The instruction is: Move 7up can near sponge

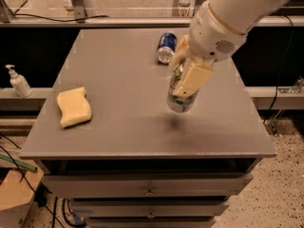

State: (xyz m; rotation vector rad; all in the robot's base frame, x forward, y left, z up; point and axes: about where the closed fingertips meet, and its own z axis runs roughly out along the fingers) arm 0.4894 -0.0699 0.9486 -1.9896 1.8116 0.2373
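Observation:
The 7up can (179,99), silver-white with green markings, is held upright between my gripper's fingers and hangs a little above the grey table top (128,75), with its shadow on the surface below. My gripper (183,82) is shut on the can, right of the table's middle. The pale yellow sponge (73,107) lies flat near the table's left front edge, well to the left of the can.
A blue soda can (166,47) lies on its side at the back of the table, just behind my gripper. A soap dispenser bottle (19,82) stands on a ledge left of the table. Drawers sit below the table's front edge.

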